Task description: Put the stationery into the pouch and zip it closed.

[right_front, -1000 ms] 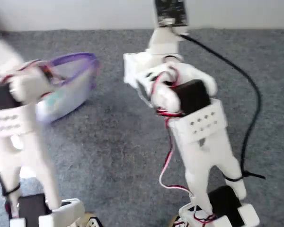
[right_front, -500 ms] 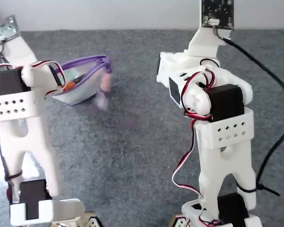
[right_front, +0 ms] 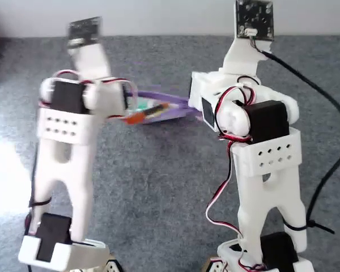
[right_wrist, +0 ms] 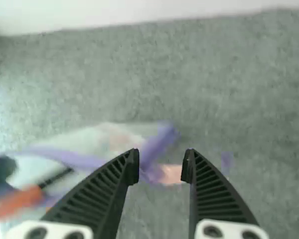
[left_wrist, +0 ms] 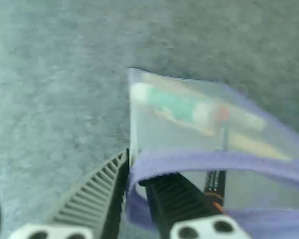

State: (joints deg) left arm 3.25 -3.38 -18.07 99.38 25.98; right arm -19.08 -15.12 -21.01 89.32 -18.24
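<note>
Stretching between the two arms in the high view, the pouch [right_front: 161, 110] is a clear sleeve with a purple rim, and its mouth gapes open at the held corner. Stationery [right_front: 140, 115] sits inside it. The left wrist view shows a green-and-white stick [left_wrist: 179, 105] lying against the clear wall, a pale yellowish piece [left_wrist: 254, 144] beside it, and a black pen [left_wrist: 215, 183] with an orange band near the rim. The left end effector [left_wrist: 135, 172] is pressed together on the purple rim at one corner of the pouch, with one finger outside the wall and the other inside the mouth. At the pouch's other end the right end effector [right_wrist: 161, 154] is spread, and the purple tip of the pouch lies in line with the gap; blur hides whether either finger touches it. Whether the pouch's underside rests on the desk [right_front: 158, 187] or hangs just above it cannot be told. The left arm [right_front: 65, 127] stands on one side of the pouch and the right arm [right_front: 260, 147] on the other, both bent forward over the grey, felt-like desk, with a pale wall [right_front: 158, 17] along its far edge.
</note>
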